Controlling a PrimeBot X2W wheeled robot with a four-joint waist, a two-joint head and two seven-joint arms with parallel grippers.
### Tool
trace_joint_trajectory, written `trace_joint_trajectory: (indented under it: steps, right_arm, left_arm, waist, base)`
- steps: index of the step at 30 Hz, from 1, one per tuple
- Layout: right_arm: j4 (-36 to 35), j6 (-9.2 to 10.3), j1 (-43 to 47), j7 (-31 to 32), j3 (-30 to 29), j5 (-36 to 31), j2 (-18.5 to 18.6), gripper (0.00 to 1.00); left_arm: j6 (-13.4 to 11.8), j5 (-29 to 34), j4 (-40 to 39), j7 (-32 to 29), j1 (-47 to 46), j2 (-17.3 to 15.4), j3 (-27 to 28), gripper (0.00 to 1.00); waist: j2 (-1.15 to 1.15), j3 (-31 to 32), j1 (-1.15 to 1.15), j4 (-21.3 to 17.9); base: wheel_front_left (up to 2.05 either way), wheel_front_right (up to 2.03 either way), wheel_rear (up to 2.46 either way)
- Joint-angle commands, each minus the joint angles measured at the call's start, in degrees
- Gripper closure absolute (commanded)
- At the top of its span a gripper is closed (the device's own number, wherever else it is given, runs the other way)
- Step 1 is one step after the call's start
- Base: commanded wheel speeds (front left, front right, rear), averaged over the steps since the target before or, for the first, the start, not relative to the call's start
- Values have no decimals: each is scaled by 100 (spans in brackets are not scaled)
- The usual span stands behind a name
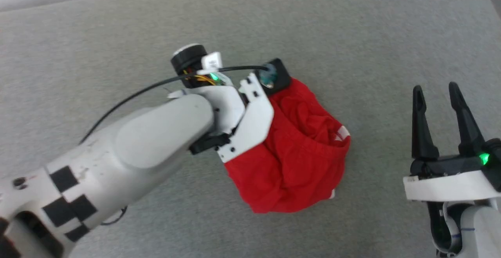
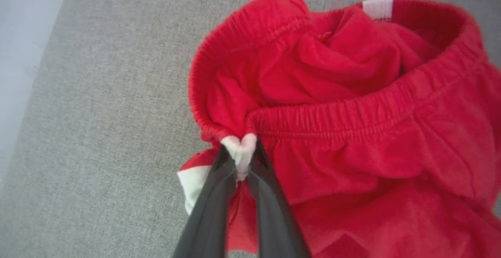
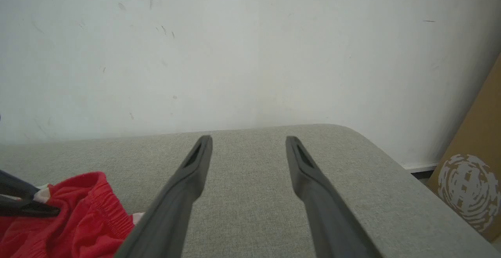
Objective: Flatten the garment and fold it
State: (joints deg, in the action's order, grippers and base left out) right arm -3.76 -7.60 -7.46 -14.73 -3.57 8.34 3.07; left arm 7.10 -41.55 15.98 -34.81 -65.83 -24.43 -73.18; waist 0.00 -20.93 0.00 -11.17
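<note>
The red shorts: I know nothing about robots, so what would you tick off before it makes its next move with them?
1. Left gripper shut on the shorts at the elastic waistband: ok.
2. Number of fabric layers in that pinch: cannot tell.
3. Right gripper open and holding nothing, ready to take a second hold: ok.
4. Right gripper apart from the cloth: ok, there is a gap between them in the head view.
5. Shorts lying flat: not ok, they are bunched in a heap.
6. Bare grey surface around the heap for spreading: ok.
</note>
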Motion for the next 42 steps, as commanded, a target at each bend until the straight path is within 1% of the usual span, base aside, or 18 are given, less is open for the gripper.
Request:
trace_joint_trajectory:
  steps: [1,5,8,12,15,18,22,25,29,30,31,36,39,42]
  right_arm:
    - [-12,11,90,-27,10,-69,-19,0]
    - [-27,11,222,-27,-8,-129,-19,0]
    - [-37,11,291,-27,3,-166,-19,0]
    - [-49,11,339,-27,15,-198,-19,0]
    - [-51,11,362,-27,23,-210,-19,0]
    - [-36,11,399,-27,19,-219,-19,0]
    - [-17,11,452,-27,26,-232,-19,0]
    - [-4,11,503,-27,-2,-235,-19,0]
    - [32,11,566,-27,-14,-246,-19,0]
    - [45,11,582,-27,-13,-247,-19,0]
    - [58,11,597,-27,-12,-247,-19,0]
    - [73,11,639,-27,10,-246,-19,0]
    - [63,11,654,-27,14,-239,-19,0]
    - [53,11,654,-27,11,-232,-19,0]
  left_arm:
    - [38,-78,-5,332,52,-219,-17,100]
    - [38,-346,208,1199,65,-663,82,100]
    - [15,-573,456,1669,302,-990,310,100]
    - [-166,-847,778,2100,809,-1436,518,100]
    - [-350,-1101,1016,2350,1314,-1669,614,100]
    - [-596,-1275,1209,2489,1817,-1831,626,100]
    - [-797,-1515,1452,2562,2419,-1979,598,100]
    - [-845,-1695,1540,2491,2776,-2007,544,100]
    - [-860,-1789,1617,2460,2930,-1928,516,100]
    - [-875,-1782,1631,2515,2927,-1894,527,21]
    - [-909,-1736,1642,2623,2884,-1864,552,0]
    - [-986,-1442,1515,3025,2381,-1858,706,0]
    - [-955,-1192,1247,3029,1904,-1949,745,0]
    - [-932,-877,964,2931,1347,-1973,745,0]
  waist:
    - [0,511,0,573]
    - [0,687,0,902]
    - [0,747,0,1098]
    - [0,769,0,1250]
    - [0,777,0,1295]
    - [0,794,0,1320]
    - [0,825,0,1318]
    - [0,873,0,1347]
    - [0,956,0,1419]
    - [0,990,0,1446]
    - [0,1032,0,1474]
    - [0,1229,0,1579]
    - [0,1292,0,1602]
    - [0,1302,0,1609]
  base:
    - [0,0,0]
    - [0,0,0]
    - [0,0,0]
    - [0,0,0]
    - [0,0,0]
    - [0,0,0]
    - [0,0,0]
    - [0,0,0]
    - [0,0,0]
    - [0,0,0]
    - [0,0,0]
    - [0,0,0]
    - [0,0,0]
    - [0,0,0]
